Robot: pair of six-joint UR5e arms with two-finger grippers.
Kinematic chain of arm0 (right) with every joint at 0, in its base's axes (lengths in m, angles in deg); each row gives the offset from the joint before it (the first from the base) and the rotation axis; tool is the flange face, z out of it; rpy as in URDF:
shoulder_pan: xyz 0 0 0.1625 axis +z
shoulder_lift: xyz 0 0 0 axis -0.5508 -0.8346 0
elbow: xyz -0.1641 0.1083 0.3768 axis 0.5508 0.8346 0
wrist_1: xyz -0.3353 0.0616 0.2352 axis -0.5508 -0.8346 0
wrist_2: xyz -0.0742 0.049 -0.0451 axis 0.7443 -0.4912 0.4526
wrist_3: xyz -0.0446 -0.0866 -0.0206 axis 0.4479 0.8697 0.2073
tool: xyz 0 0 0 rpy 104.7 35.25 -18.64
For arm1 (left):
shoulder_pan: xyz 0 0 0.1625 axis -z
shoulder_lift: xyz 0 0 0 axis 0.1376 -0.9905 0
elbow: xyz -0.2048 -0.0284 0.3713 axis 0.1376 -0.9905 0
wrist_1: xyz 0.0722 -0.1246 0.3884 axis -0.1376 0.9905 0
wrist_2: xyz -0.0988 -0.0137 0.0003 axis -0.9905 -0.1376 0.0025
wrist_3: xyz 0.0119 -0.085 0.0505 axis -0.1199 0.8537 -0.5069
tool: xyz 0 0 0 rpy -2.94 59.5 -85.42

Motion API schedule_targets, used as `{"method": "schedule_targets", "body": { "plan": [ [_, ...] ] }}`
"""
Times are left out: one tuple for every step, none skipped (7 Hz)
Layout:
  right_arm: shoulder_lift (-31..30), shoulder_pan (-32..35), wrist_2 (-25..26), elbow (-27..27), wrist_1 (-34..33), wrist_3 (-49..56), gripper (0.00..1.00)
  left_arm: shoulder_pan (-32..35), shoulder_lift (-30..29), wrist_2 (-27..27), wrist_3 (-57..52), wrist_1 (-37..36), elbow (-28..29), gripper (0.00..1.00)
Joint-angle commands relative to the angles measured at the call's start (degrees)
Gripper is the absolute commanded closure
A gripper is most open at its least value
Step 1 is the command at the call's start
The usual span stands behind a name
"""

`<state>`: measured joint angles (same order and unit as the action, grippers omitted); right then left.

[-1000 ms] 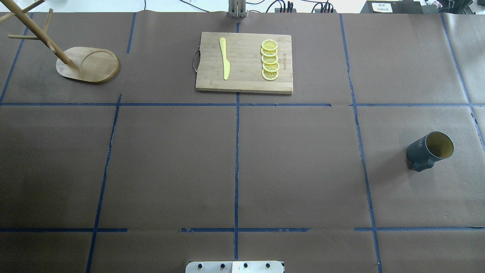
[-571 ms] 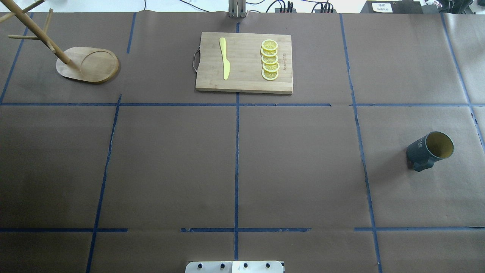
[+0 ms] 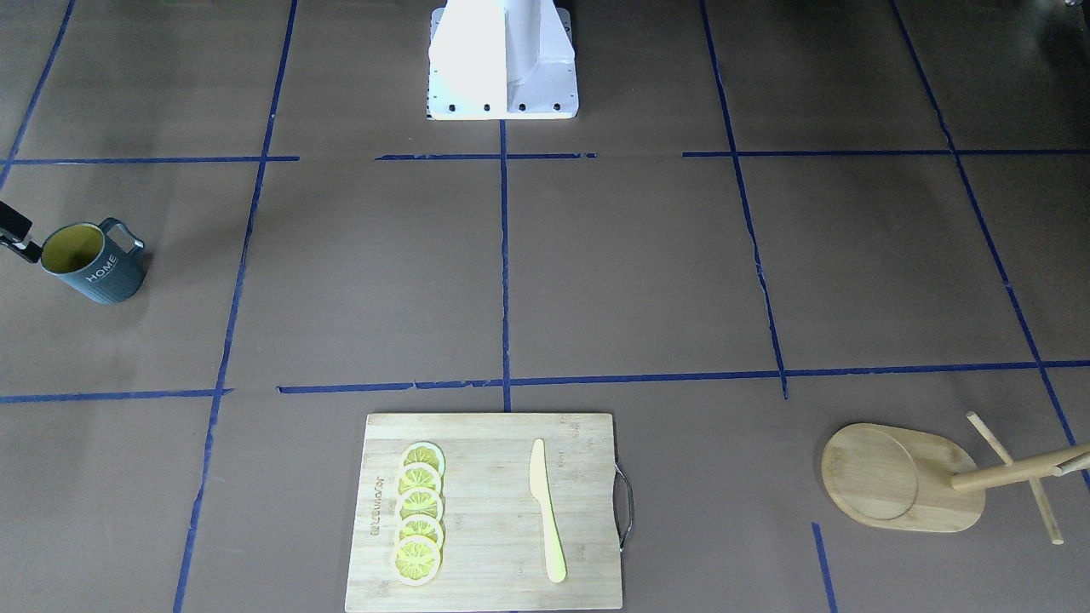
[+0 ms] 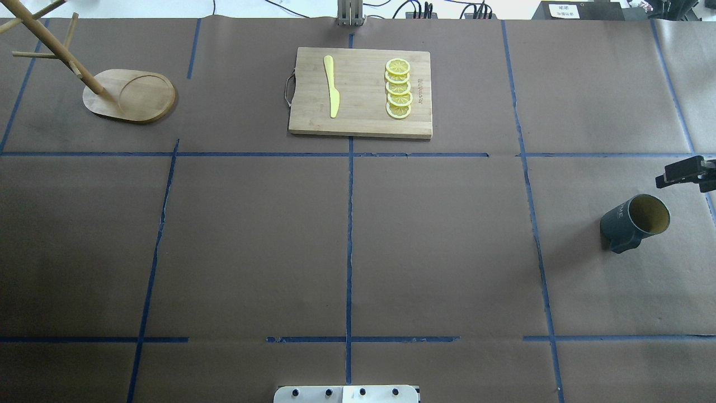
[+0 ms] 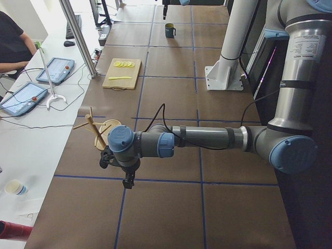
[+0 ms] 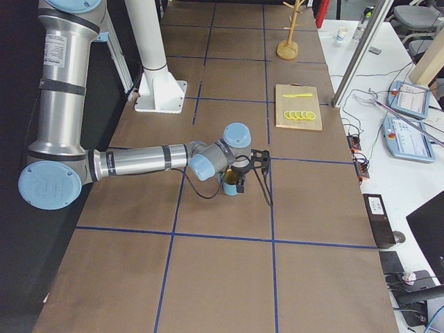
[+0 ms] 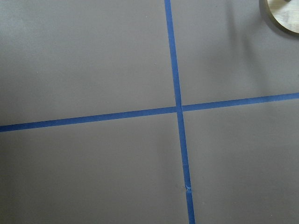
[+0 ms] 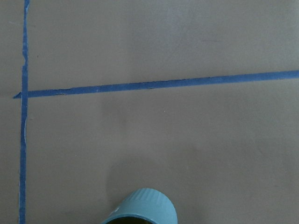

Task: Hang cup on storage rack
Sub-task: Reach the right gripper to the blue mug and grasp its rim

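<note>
The cup [image 4: 635, 221] stands upright on the brown paper at the table's right side, its squared handle turned toward the robot. It is well apart from the storage rack [image 4: 128, 95], which stands at the far left corner. The right gripper [image 4: 682, 172] hangs just past the cup's far side; only a black tip of it shows at the frame's edge, so I cannot tell how its jaws stand. The left gripper [image 5: 126, 179] hangs near the rack's base, seen only from the side, so its opening cannot be told either. Far centre lies a bamboo cutting board [image 4: 361, 120] with a yellow knife [image 4: 331, 87] and lemon slices [image 4: 398, 89].
</note>
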<state>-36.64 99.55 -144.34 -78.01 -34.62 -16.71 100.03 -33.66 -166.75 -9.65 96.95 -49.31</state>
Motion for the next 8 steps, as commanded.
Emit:
{"method": "schedule_targets", "body": {
  "plan": [
    [-1.46,-3.02,1.26,0.58,1.09,-1.12,0.00,-0.02,-0.03,-0.11,0.00,0.00,-0.01,0.00],
    [-1.47,-3.11,1.34,1.89,1.09,-1.12,0.00,-0.02,-0.03,-0.11,0.00,0.00,-0.01,0.00],
    [-1.38,-4.42,1.87,2.34,1.09,-1.12,0.00,-0.02,0.06,-0.11,0.00,0.00,-0.01,0.00],
    [-1.38,-5.39,2.65,2.60,1.09,-1.38,0.01,-0.02,-0.03,-0.11,0.00,0.00,-0.01,0.00],
    [-1.20,-5.57,2.66,2.78,1.09,-1.73,0.29,-0.02,0.06,-0.11,0.00,0.00,-0.01,0.00],
    [-1.29,-5.57,2.58,2.69,1.18,-1.56,0.83,-0.02,-0.03,-0.02,0.00,0.00,-0.01,0.00],
    [-1.12,-5.57,2.49,2.78,1.00,-1.30,1.00,-0.02,-0.03,-0.02,0.00,0.00,-0.01,0.00],
    [-0.85,-5.57,2.05,2.78,0.83,-1.29,1.00,-0.02,-0.03,-0.02,0.00,-0.09,-0.01,0.00]
  ]
}}
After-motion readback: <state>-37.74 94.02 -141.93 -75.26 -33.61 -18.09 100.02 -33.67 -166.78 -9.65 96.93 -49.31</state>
